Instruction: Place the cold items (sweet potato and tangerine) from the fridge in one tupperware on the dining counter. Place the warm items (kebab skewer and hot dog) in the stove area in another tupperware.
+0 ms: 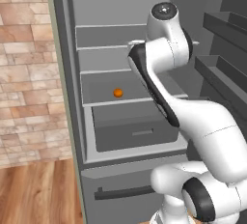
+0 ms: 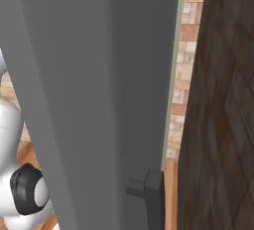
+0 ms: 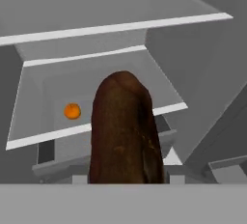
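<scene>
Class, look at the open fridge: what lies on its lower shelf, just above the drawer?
A tangerine sits alone on that shelf; the arm covers the shelf's right end.

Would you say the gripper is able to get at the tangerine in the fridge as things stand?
Probably not yet. The tangerine lies in plain sight on an open fridge shelf, but the gripper appears to be already holding the sweet potato, so it would likely have to set that down first.

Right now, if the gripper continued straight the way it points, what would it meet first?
Probably the fridge shelf where the tangerine lies. The held sweet potato would arrive first; depth is unclear.
</scene>
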You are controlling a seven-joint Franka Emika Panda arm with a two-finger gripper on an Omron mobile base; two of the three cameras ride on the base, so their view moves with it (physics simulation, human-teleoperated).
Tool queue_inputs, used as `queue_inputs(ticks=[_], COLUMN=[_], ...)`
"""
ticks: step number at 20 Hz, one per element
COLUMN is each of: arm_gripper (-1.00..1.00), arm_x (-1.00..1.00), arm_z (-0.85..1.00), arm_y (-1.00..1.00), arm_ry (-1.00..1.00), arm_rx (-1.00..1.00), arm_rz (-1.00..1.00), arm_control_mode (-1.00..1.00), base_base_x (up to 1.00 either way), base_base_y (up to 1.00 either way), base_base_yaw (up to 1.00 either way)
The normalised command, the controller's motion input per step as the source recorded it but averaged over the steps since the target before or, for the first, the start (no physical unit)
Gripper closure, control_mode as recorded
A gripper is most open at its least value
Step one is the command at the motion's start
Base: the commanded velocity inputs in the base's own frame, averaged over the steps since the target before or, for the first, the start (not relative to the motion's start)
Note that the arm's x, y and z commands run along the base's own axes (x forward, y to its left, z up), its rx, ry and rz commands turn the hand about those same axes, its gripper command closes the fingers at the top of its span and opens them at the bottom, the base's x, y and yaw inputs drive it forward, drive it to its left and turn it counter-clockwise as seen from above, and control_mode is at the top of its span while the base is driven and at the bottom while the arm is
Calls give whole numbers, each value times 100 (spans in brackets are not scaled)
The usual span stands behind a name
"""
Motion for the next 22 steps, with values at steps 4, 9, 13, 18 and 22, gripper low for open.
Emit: queue_inputs(ticks=[4,9,13,18,22], arm_gripper=[100,100,100,100,100], arm_x=[-100,-100,-65,-20,-48], arm_z=[-14,-37,-23,-43,-30], arm_y=[0,-9,-13,-1,-9], arm_ry=[21,25,25,19,11], arm_rx=[1,12,10,0,0], arm_rz=[-3,1,8,-2,-4], arm_control_mode=[-100,-100,-100,-100,-100], base_base_x=[0,0,0,0,0], base_base_y=[0,0,0,0,0], base_base_yaw=[0,0,0,0,0])
